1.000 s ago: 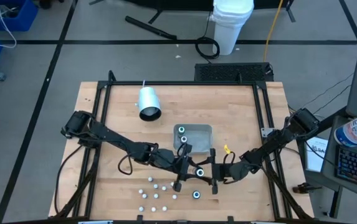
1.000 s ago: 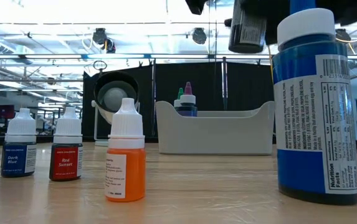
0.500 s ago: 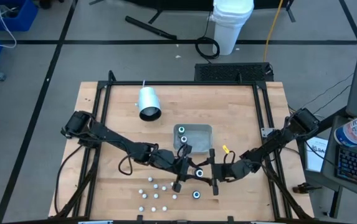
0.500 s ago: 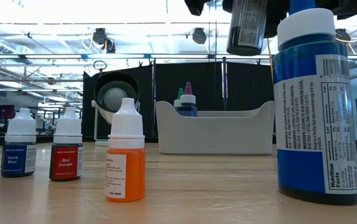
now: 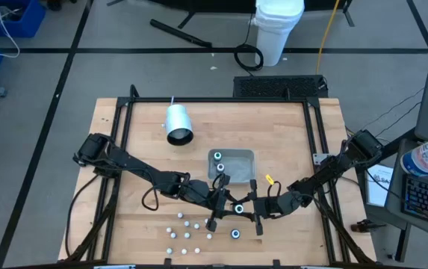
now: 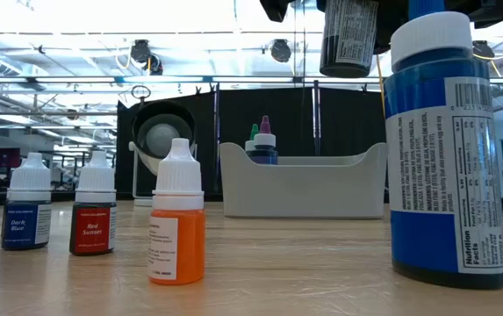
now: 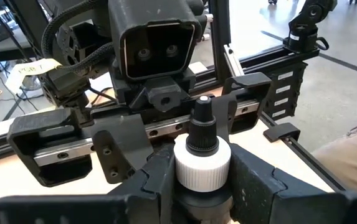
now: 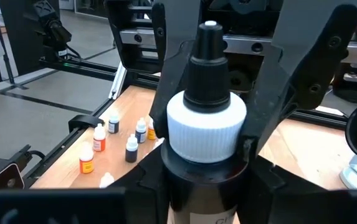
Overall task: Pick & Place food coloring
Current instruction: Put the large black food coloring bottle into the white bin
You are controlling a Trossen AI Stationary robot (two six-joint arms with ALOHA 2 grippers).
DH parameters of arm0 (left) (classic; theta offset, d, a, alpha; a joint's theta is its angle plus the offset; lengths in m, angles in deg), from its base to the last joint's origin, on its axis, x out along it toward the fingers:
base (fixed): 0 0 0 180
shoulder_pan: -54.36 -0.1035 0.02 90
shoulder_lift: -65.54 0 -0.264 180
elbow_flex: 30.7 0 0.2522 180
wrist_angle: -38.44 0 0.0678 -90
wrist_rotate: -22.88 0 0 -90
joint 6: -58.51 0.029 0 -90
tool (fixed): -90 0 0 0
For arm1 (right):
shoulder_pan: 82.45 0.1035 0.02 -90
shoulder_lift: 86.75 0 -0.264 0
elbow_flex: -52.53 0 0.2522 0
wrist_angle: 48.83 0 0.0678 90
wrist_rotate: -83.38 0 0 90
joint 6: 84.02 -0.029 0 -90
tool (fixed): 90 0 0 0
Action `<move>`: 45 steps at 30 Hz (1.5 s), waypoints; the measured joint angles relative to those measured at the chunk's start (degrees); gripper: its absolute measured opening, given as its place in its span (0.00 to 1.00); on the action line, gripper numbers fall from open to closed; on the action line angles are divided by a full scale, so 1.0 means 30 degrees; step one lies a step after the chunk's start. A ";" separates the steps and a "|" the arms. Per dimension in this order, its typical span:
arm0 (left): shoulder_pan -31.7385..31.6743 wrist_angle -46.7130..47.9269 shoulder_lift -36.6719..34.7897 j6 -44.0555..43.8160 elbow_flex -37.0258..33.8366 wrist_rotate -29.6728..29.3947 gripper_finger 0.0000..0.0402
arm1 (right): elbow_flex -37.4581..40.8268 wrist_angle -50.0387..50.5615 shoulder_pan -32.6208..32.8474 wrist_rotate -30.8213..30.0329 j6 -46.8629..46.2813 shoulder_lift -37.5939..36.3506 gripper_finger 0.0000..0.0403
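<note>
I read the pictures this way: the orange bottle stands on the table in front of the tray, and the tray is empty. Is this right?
Not quite. The orange bottle does stand on the table in front of the tray, but the tray is not empty. The low view shows two bottle tips, one green and one purple, rising above its wall.

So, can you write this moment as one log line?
left gripper: shut on dark bottle | right gripper: shut on dark bottle | dark bottle: in air, outside grey tray
</note>
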 joint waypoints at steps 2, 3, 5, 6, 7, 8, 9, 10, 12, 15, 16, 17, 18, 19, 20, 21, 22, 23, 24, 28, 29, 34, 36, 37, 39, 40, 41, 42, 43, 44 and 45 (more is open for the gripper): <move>0.0000 -0.0055 0.0006 -0.0012 0.0000 -0.0175 0.33 | 0.0000 0.0000 -0.0003 0.0000 -0.0007 0.0000 0.33; 0.0014 -0.0121 0.0010 -0.0006 0.0001 -0.0374 0.34 | 0.0000 -0.0007 -0.0007 0.0007 -0.0007 0.0000 0.33; 0.0037 -0.0483 0.0015 0.0256 -0.0020 -0.0516 0.39 | 0.0000 -0.0049 -0.0002 0.0020 -0.0048 0.0000 0.33; 0.0117 -0.0645 -0.0044 0.0416 -0.0026 -0.0586 0.41 | 0.0000 -0.0058 -0.0002 0.0033 -0.0069 0.0000 0.32; 0.0206 -0.0889 -0.0108 0.0608 -0.0029 -0.0707 0.45 | 0.0000 -0.0023 -0.0007 0.0067 -0.0082 0.0000 0.31; 0.0237 -0.1257 -0.0149 0.0798 -0.0027 -0.0805 0.48 | 0.0000 0.0080 0.0000 0.0102 -0.0148 0.0000 0.31; 0.0302 -0.1545 -0.0206 0.0979 -0.0022 -0.0936 0.52 | 0.0003 0.0258 0.0000 0.0131 -0.0204 0.0000 0.30; 0.0378 -0.1668 -0.0296 0.1134 -0.0015 -0.1046 0.55 | 0.0007 0.0410 0.0003 0.0133 -0.0234 0.0007 0.30; 0.0557 -0.1560 -0.0430 0.1362 -0.0015 -0.1154 0.61 | 0.0007 0.0615 0.0008 0.0131 -0.0269 0.0007 0.29; 0.0817 -0.0645 -0.0784 0.1584 -0.0020 -0.1158 0.68 | 0.0015 0.1016 0.0007 0.0102 -0.0626 0.0015 0.30; 0.0962 0.0008 -0.1039 0.1583 -0.0022 -0.1116 0.70 | 0.0015 0.1070 0.0007 0.0095 -0.0655 0.0015 0.30; 0.1114 0.0428 -0.1237 0.1520 -0.0009 -0.0949 0.72 | 0.0022 0.1146 0.0007 0.0095 -0.0669 0.0015 0.30; 0.1355 0.1201 -0.1482 0.1377 0.0033 -0.0863 0.73 | 0.0028 0.1272 0.0007 0.0095 -0.0670 0.0015 0.30; 0.1649 0.2430 -0.1776 0.1268 0.0036 -0.0859 0.73 | 0.0083 0.1323 0.0007 0.0089 -0.0673 0.0015 0.30; 0.1973 0.3811 -0.2008 0.1145 0.0031 -0.0895 0.73 | 0.0150 0.1374 0.0007 0.0082 -0.0670 0.0015 0.31; 0.2265 0.4942 -0.2123 0.1004 0.0015 -0.1025 0.72 | 0.0203 0.1371 0.0009 0.0086 -0.0670 0.0015 0.31; 0.2564 0.6015 -0.2193 0.0849 0.0015 -0.1174 0.70 | 0.0273 0.1315 0.0015 0.0066 -0.0670 0.0015 0.31; 0.2899 0.7008 -0.2293 0.0671 0.0013 -0.1395 0.67 | 0.0299 0.1314 0.0011 -0.0081 -0.0663 0.0015 0.31; 0.3324 0.7803 -0.2374 0.0523 0.0006 -0.1742 0.62 | 0.0299 0.1326 0.0015 -0.0481 -0.0580 0.0015 0.31; 0.5165 0.8552 -0.2404 0.1138 -0.0121 -0.3560 0.37 | 0.0306 0.1017 -0.0124 -0.2276 0.1037 0.0015 0.31; 0.5577 0.8446 -0.2397 0.1429 -0.0281 -0.4033 0.29 | 0.0306 0.0825 -0.0255 -0.2561 0.1578 -0.0022 0.31; 0.6699 0.6861 -0.2397 0.1887 -0.1712 -0.6309 0.03 | 0.0306 0.0146 -0.1954 -0.2855 0.3176 -0.0801 0.31; 0.7044 0.5711 -0.2382 0.1948 -0.2550 -0.7211 0.04 | 0.0299 0.0546 -0.2967 -0.2527 0.3316 -0.1075 0.31; 0.7131 0.4890 -0.2382 0.2027 -0.3007 -0.7436 0.05 | 0.0299 0.0877 -0.3478 -0.2209 0.3310 -0.1161 0.31; 0.7233 0.3134 -0.2382 0.2335 -0.4097 -0.7450 0.05 | 0.0306 0.1339 -0.4547 -0.1450 0.2916 -0.1237 0.31; 0.7224 0.2431 -0.2382 0.2487 -0.4647 -0.7480 0.05 | 0.0306 0.1484 -0.5068 -0.0962 0.2551 -0.1244 0.31; 0.7206 0.1833 -0.2382 0.2604 -0.5148 -0.7543 0.05 | 0.0306 0.1736 -0.5560 -0.0594 0.2102 -0.1251 0.31; 0.7184 0.1370 -0.2382 0.2609 -0.5576 -0.7607 0.04 | 0.0306 0.2143 -0.6032 -0.0208 0.1695 -0.1256 0.31; 0.7204 0.1028 -0.2391 0.2575 -0.5913 -0.7763 0.03 | 0.0306 0.2631 -0.6455 0.0116 0.1324 -0.1253 0.31; 0.7244 0.0721 -0.2401 0.2446 -0.6197 -0.7829 0.02 | 0.0310 0.3112 -0.6781 0.0236 0.1019 -0.1253 0.31; 0.7310 0.0463 -0.2404 0.2474 -0.6410 -0.7918 0.01 | 0.0313 0.3426 -0.7081 0.0456 0.0832 -0.1253 0.31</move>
